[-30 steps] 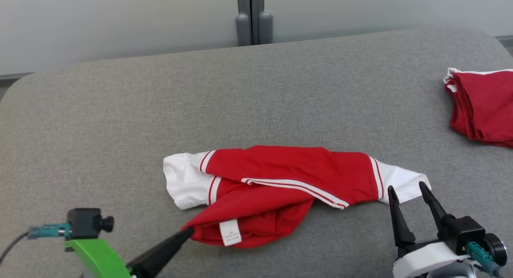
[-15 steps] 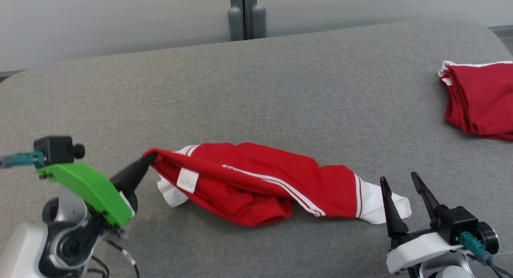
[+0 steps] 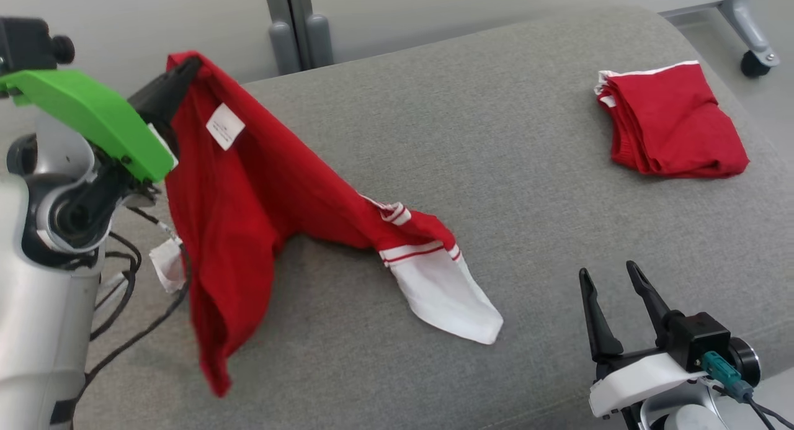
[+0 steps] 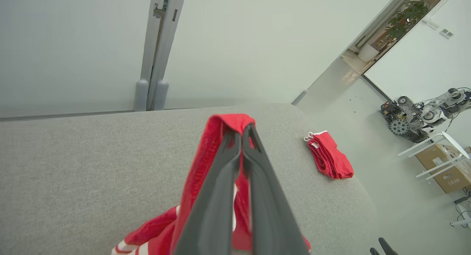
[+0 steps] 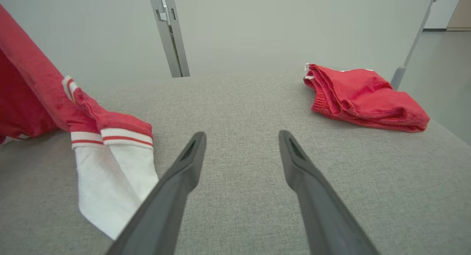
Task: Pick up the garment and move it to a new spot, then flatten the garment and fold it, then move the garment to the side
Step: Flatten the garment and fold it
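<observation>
The garment [image 3: 248, 194] is a red shirt with white, red-striped sleeves. My left gripper [image 3: 189, 67] is shut on its hem near the white label and holds it high at the upper left, so the red body hangs down. One white sleeve [image 3: 446, 293] still trails on the grey surface [image 3: 496, 138]. In the left wrist view the red cloth [image 4: 220, 137] drapes over my closed fingertips. My right gripper [image 3: 611, 278] stands open low at the right, apart from the garment; in its wrist view the sleeve [image 5: 106, 174] lies just left of its fingers [image 5: 184, 166].
A second red garment [image 3: 673, 123], folded, lies at the far right of the grey surface, also in the right wrist view [image 5: 364, 96]. A grey post [image 3: 291, 26] stands behind the surface. Cables [image 3: 124, 281] hang by my left arm. A caster [image 3: 753, 61] shows on the floor beyond.
My left gripper has lifted the garment up and to the left, off the surface; only one sleeve still rests there. The head camera has swung. My right gripper has stayed open.
</observation>
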